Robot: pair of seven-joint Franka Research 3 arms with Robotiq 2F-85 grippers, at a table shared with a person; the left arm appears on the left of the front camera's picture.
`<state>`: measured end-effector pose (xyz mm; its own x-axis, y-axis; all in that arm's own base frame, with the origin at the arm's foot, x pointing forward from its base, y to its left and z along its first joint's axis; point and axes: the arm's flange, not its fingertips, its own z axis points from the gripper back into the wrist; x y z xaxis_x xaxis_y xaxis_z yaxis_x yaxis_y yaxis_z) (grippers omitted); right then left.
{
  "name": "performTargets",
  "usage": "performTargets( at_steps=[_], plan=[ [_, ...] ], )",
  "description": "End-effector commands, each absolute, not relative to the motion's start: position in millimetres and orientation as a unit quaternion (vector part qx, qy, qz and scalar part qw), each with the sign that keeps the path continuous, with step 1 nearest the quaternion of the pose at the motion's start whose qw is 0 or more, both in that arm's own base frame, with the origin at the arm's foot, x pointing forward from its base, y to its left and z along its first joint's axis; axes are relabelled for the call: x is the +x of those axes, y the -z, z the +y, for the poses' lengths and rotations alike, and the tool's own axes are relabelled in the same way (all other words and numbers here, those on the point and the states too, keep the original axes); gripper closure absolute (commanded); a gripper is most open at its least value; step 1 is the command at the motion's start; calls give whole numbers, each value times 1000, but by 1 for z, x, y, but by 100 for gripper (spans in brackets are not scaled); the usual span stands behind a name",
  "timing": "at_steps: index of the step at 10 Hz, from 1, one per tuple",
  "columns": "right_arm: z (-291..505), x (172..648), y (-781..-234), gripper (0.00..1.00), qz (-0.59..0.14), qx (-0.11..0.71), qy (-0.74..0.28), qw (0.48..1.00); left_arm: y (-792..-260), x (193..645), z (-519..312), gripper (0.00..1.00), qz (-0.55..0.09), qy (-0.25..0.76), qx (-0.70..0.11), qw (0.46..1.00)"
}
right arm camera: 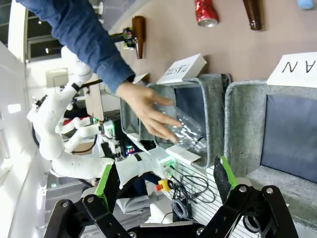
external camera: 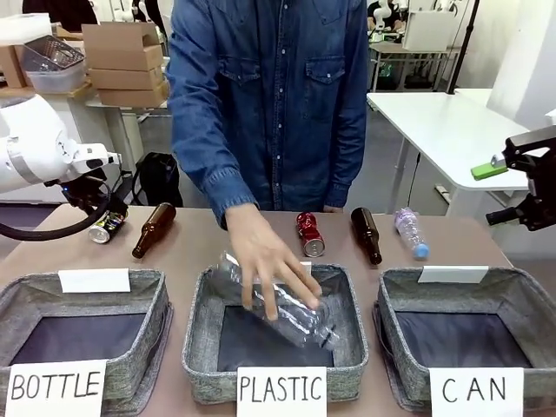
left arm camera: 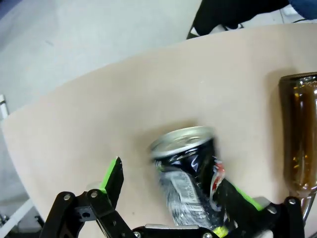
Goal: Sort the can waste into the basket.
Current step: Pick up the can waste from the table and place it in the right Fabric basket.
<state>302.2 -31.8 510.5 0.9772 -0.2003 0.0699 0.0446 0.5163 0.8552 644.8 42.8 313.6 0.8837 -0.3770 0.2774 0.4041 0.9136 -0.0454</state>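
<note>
Low in the left wrist frame, the left gripper (left arm camera: 173, 186) stands spread astride the dark-printed silver can (left arm camera: 190, 173) lying on the table (left arm camera: 124, 109) — likely light, thin-walled, slick, easily dented; best pinched gently across its mid-body.

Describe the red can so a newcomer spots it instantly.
Start at the middle basket, signed PLASTIC. Just behind its far rim, toward the right, the red can lies left of a brown bottle. It alone is shiny red, and shorter than its neighbours.
</note>
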Motion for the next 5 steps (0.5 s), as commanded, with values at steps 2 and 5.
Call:
performTargets(
  at_steps=[2, 5],
  plan=[
    [-30, 303, -511, 0, -83, 488, 67, 866, -321, 645, 48, 0, -123, 212, -94, 965],
    [-30, 303, -511, 0, -83, 488, 67, 866, -309, 647, 43, 0, -104, 213, -77, 968]
  ],
)
